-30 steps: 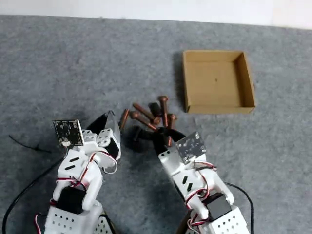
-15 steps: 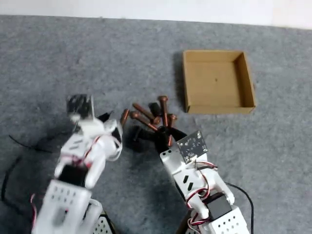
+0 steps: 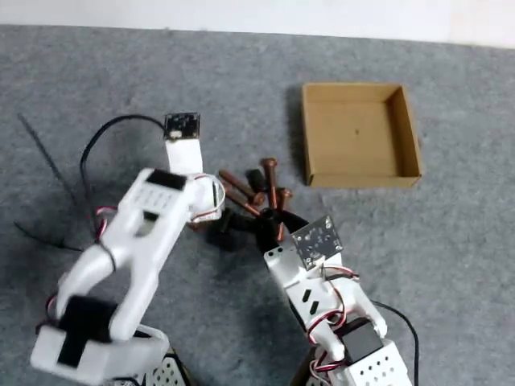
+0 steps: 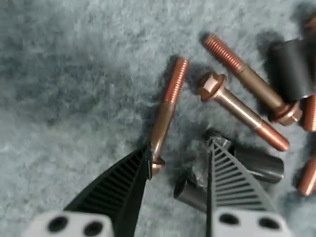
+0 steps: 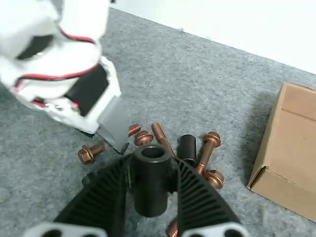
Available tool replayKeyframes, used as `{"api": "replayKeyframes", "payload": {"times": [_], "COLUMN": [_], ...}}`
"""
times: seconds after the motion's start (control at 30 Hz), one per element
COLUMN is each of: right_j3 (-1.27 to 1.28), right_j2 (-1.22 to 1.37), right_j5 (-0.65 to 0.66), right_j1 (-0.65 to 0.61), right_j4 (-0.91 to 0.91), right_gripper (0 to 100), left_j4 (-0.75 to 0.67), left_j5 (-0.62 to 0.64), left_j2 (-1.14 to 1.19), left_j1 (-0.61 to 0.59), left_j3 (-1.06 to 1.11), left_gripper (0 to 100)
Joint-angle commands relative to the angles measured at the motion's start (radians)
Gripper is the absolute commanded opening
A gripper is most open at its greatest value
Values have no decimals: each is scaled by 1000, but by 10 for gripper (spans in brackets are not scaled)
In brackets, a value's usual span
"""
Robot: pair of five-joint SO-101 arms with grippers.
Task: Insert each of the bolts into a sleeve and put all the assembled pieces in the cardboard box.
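Observation:
Several copper bolts (image 3: pixel 259 186) and black sleeves lie heaped on the grey mat left of the cardboard box (image 3: pixel 360 133). My left gripper (image 4: pixel 179 146) is open just above the heap. One fingertip touches the head of a copper bolt (image 4: pixel 166 111), and a lying sleeve (image 4: pixel 259 164) sits by the other finger. My right gripper (image 5: pixel 151 162) is shut on an upright black sleeve (image 5: pixel 150 190) at the near side of the heap (image 3: pixel 269 227). The left arm (image 5: pixel 64 64) hangs over the bolts (image 5: pixel 207 148).
The box (image 5: pixel 291 148) holds nothing and stands to the far right of the heap. Another loose sleeve (image 5: pixel 186 147) lies among the bolts. A black cable (image 3: pixel 48 161) loops over the mat at the left. Bare mat lies beyond the heap and the box.
The left arm has tipped its gripper down and lowered it, so it now hangs over the bolt heap. The right arm has kept still with its sleeve.

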Motion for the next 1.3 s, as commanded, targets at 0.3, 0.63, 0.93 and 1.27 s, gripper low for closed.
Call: {"api": "replayKeyframes", "payload": {"times": [0.3, 0.63, 0.93, 1.27], "right_j3": [120, 120, 119, 117], "right_j2": [-22, -22, -22, -22], "right_j5": [11, 11, 11, 11], "right_j1": [13, 13, 13, 15], "right_j4": [-25, -25, -25, -25], "right_gripper": [4, 4, 4, 4], "left_j4": [21, 26, 26, 28], "left_j5": [-95, -218, -219, -222], "left_j2": [300, 418, 420, 410], "left_j1": [-102, -105, -107, -113], "left_j3": [-263, -312, -306, -306], "left_gripper": [171, 171, 125, 5]}}
